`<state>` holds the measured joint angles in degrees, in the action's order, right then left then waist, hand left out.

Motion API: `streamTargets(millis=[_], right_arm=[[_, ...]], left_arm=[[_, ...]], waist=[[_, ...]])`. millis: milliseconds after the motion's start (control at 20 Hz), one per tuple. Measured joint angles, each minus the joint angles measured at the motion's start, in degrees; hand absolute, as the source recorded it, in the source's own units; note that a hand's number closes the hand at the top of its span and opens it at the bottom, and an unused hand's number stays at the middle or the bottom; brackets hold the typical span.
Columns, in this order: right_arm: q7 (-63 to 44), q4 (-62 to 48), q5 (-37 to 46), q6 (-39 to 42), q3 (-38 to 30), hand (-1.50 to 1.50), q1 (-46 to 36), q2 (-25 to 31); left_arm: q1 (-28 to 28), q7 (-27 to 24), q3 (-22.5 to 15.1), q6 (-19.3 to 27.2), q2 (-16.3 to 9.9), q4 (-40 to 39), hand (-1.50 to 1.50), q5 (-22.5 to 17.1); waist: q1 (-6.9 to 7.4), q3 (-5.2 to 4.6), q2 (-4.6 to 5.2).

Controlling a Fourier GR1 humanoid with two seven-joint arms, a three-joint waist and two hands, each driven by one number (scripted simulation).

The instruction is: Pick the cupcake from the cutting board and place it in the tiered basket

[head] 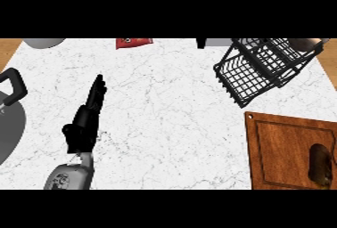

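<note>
Cupcake on cutting board, near right edge of view; tiered basket well apart, further back.

Left robot hand over bare worktop, fingers straight, holding nothing; right robot hand out of view. Brown, rounded cupcake, partly cut off by frame edge. Likely light, soft, crumbly, easily crushed or tipped. Best taken low round the sides, opposite faces, not by the top. Basket black wire, open-meshed. Dark pan at left edge.

You're looking steeply down from the robot's head onto the bench, facing away from its body, the forearm entering from the lower edge, everything close below you.
</note>
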<state>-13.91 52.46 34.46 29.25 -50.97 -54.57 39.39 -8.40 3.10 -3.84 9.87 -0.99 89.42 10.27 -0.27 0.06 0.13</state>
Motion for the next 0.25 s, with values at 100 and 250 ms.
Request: streamTargets(millis=[100, 250], right_arm=[[2.8, -2.6, -2.0, 2.0, -2.7, -1.50, 3.1, 3.8], [8.3, -7.2, -4.8, 5.6, -6.5, -1.50, 8.4, 9.3]], left_arm=[[0.0, 0.3, 0.2, -0.2, -0.4, 0.4, 0.00, 0.0], [-0.6, 0.5, 0.8, -0.4, -0.8, 0.3, 0.00, -0.3]], waist=[[-0.06, 0.02, 0.02], [-0.19, 0.06, 0.08]])
